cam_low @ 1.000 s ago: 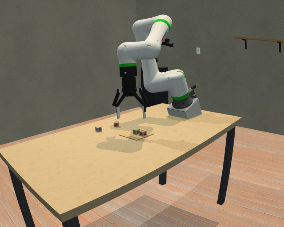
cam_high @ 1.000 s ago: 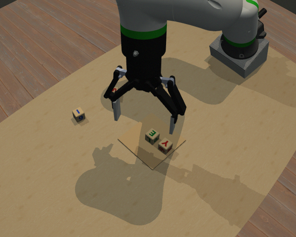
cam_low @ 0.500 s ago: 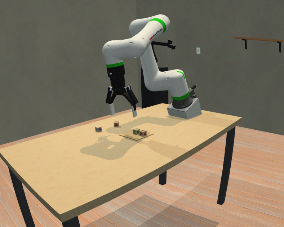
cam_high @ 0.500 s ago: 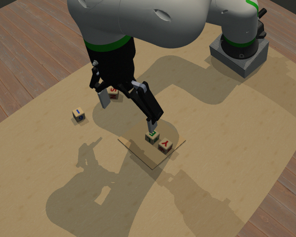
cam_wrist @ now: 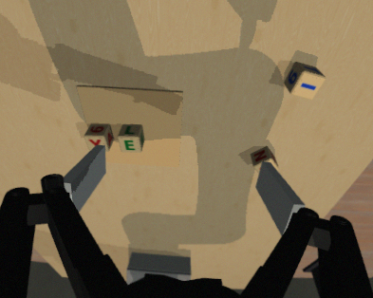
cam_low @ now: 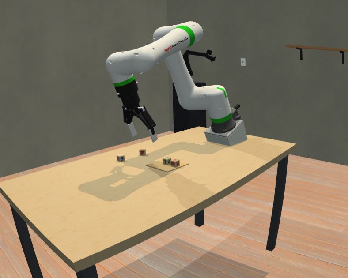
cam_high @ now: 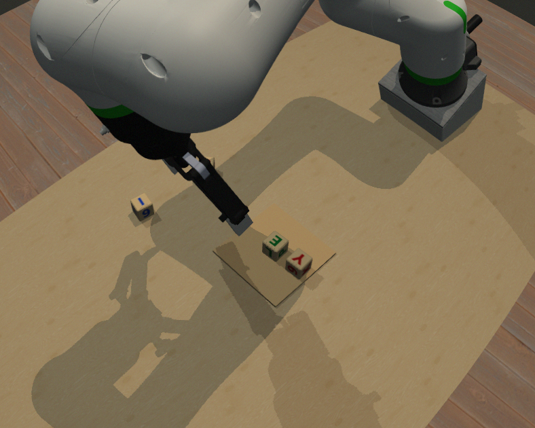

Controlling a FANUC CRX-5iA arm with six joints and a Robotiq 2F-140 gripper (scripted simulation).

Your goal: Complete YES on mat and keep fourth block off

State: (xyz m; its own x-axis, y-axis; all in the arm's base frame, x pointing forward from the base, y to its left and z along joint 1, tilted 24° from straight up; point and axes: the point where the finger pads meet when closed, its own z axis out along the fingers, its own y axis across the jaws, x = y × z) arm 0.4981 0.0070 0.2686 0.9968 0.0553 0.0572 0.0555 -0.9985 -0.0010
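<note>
Four lettered blocks sit on the bench, all below the gripper, which hangs in the air with its jaws spread wide and nothing between them; the white arm rises from its grey base, folds over at the elbow and reaches out and down, the wrist tipped so that the fingers point obliquely at the bench rather than straight down; in the wrist view the S block lies just past the tip of one finger, off the mat and in the arm's shadow, its red letter turned sideways to the camera; the I block, with a blue letter on top, lies farther out beyond that same finger, well apart from the others; beyond the other finger is the mat, a thin tan square; on it the Y block and the E block stand just beside each other in a row, across the middle of the mat, the Y red, the E green; the part of the mat next to the E carries no block; in the top view the gripper hides most of the S block.
</note>
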